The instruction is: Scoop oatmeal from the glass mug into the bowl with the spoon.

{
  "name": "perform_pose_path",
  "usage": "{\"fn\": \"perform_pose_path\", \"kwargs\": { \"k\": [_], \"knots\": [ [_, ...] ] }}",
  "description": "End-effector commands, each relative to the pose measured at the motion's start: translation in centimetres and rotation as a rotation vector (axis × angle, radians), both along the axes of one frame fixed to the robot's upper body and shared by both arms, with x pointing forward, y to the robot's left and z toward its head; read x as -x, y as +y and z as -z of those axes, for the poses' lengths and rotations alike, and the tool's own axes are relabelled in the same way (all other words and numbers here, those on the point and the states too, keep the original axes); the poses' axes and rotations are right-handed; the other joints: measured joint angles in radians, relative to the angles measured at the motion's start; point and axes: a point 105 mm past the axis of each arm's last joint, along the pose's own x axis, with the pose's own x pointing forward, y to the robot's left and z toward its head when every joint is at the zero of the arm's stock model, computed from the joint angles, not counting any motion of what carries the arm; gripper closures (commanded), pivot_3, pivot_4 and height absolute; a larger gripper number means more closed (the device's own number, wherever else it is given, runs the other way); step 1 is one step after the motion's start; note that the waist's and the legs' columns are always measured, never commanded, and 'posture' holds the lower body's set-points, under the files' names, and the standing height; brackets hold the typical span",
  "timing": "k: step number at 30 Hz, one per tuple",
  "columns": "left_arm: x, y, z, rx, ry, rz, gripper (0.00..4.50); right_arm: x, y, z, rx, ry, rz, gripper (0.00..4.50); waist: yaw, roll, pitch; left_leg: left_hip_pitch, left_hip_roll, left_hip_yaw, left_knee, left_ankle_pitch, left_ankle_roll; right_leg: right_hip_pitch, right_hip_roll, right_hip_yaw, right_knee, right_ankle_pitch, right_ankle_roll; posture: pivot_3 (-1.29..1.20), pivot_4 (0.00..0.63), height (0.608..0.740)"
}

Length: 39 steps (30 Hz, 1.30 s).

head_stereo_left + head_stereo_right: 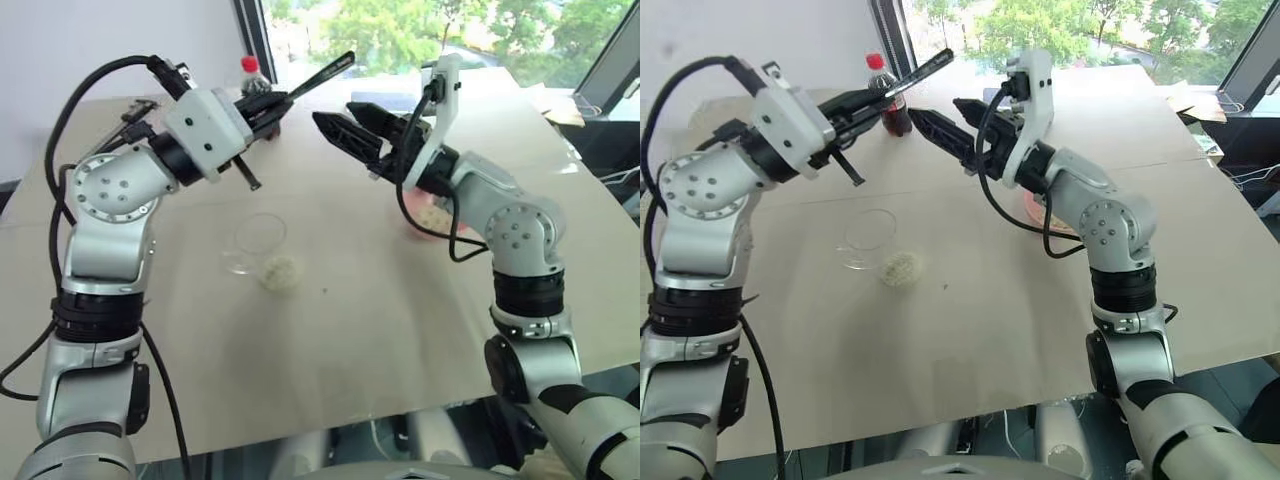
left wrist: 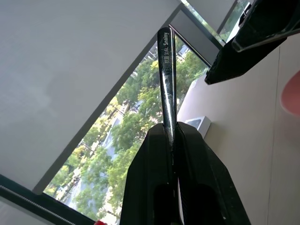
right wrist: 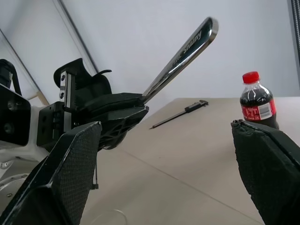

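Spoon (image 1: 318, 72) handle angles up toward right end effector (image 1: 330, 128), clamped in left end effector (image 1: 262, 108); right gapes wide, empty.

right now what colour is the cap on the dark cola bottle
Red. The dark plastic cola bottle wears a round red cap, clearest in the right wrist view.

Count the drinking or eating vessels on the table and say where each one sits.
2. The glass mug stands upright near the table's middle, with the oatmeal inside at its bottom. The bowl sits toward the right, partly hidden behind the right arm.
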Motion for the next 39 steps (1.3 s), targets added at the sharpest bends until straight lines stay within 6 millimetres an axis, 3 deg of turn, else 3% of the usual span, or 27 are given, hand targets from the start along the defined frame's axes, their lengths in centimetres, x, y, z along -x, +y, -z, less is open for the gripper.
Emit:
{"fn": "perform_pose_path", "kwargs": {
  "k": [1, 8, 14, 17, 22, 27, 36, 37, 39],
  "knots": [
    [1.0, -0.7, -0.9, -0.032, -0.055, 0.037, 4.44, 1.0, -0.1, -2.9, -0.108, -0.035, -0.044, 0.00, -0.008, 0.000, 0.000, 0.000, 0.000, 0.000, 0.000, 0.000, 0.000, 0.000, 0.000, 0.000, 0.001, 0.000, 0.000, 0.00, 0.150, 0.740],
    [1.4, -0.8, -0.4, -0.064, -0.025, 0.068, 4.44, 1.6, 0.2, -4.0, -0.151, -0.035, -0.086, 0.00, -0.012, 0.000, 0.000, 0.002, 0.000, 0.000, 0.002, 0.001, -0.001, -0.001, 0.000, 0.001, 0.011, 0.000, 0.000, 0.00, 0.150, 0.740],
    [1.6, -1.2, -0.3, -0.065, -0.009, 0.088, 4.44, 2.0, 0.7, -3.5, -0.118, -0.048, -0.098, 0.00, -0.012, 0.000, 0.000, 0.002, 0.000, 0.001, 0.003, 0.001, -0.001, -0.001, 0.000, 0.002, 0.013, 0.000, 0.000, 0.00, 0.150, 0.740],
    [1.6, -1.2, -0.2, -0.064, -0.005, 0.087, 4.50, 1.9, 0.8, -3.3, -0.106, -0.054, -0.094, 0.69, -0.012, 0.000, 0.000, 0.002, 0.000, 0.001, 0.003, 0.001, -0.001, -0.001, 0.000, 0.002, 0.013, 0.000, 0.000, 0.00, 0.150, 0.740],
    [1.6, -1.0, 0.1, -0.065, 0.015, 0.085, 4.50, 1.8, 0.7, -3.0, -0.090, -0.063, -0.073, 2.81, -0.012, 0.000, 0.000, 0.002, 0.000, 0.001, 0.003, 0.001, -0.001, -0.001, 0.000, 0.002, 0.013, 0.000, 0.000, 0.00, 0.150, 0.740],
    [1.5, -0.9, 0.3, -0.074, 0.028, 0.083, 4.50, 1.6, 0.6, -3.0, -0.090, -0.064, -0.058, 4.46, -0.012, 0.000, 0.000, 0.002, 0.000, 0.001, 0.003, 0.001, -0.001, -0.001, 0.000, 0.002, 0.013, 0.000, 0.000, 0.00, 0.150, 0.740],
    [1.3, -0.6, 0.7, -0.099, 0.036, 0.067, 4.50, 1.4, 0.5, -3.0, -0.093, -0.060, -0.043, 4.46, -0.012, 0.000, 0.000, 0.002, 0.000, 0.001, 0.003, 0.001, -0.001, -0.001, 0.000, 0.002, 0.013, 0.000, 0.000, 0.00, 0.150, 0.740],
    [1.4, -0.6, 0.7, -0.092, 0.036, 0.068, 3.76, 1.4, 0.6, -3.1, -0.096, -0.061, -0.043, 4.50, -0.012, 0.000, 0.000, 0.002, 0.000, 0.001, 0.003, 0.001, -0.001, -0.001, 0.000, 0.002, 0.013, 0.000, 0.000, 0.00, 0.150, 0.740],
    [1.5, -0.5, 0.5, -0.080, 0.026, 0.065, 3.17, 1.4, 0.6, -3.2, -0.101, -0.062, -0.043, 4.50, -0.012, 0.000, 0.000, 0.002, 0.000, 0.001, 0.003, 0.001, -0.001, -0.001, 0.000, 0.002, 0.013, 0.000, 0.000, 0.00, 0.150, 0.740]
  ]
}}
